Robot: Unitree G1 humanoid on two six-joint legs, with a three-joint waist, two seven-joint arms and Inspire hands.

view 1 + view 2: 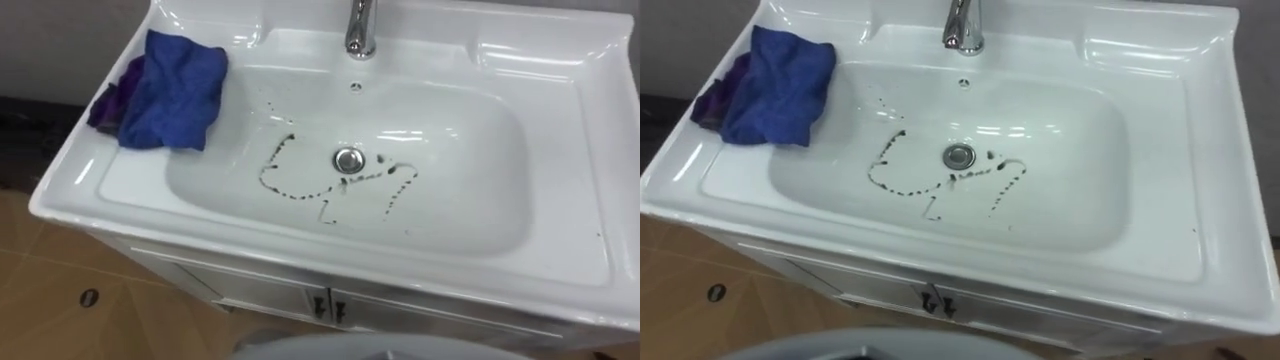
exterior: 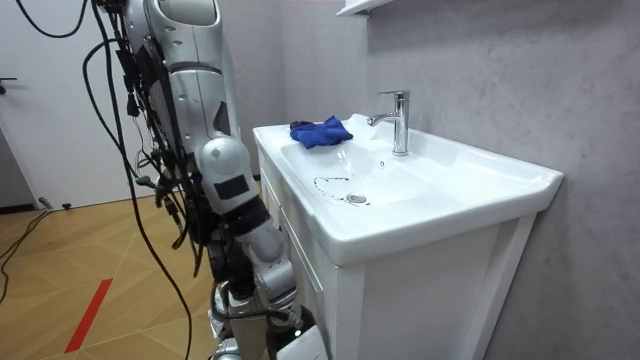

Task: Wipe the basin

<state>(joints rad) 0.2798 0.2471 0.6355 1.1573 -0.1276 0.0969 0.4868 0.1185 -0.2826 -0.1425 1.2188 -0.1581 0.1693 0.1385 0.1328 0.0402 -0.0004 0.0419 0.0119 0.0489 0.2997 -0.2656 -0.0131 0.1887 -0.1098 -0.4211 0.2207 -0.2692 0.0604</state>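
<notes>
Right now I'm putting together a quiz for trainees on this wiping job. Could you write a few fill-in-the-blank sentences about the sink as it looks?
1. The blue cloth lies bunched on the rear ____ corner of the basin.
2. Dark marks trail across the bowl's floor around the ____.
3. The cabinet doors under the basin are ____.

Missing words: left; drain; closed.

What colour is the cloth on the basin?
The cloth is blue, with purple beneath; left eye view.
</notes>
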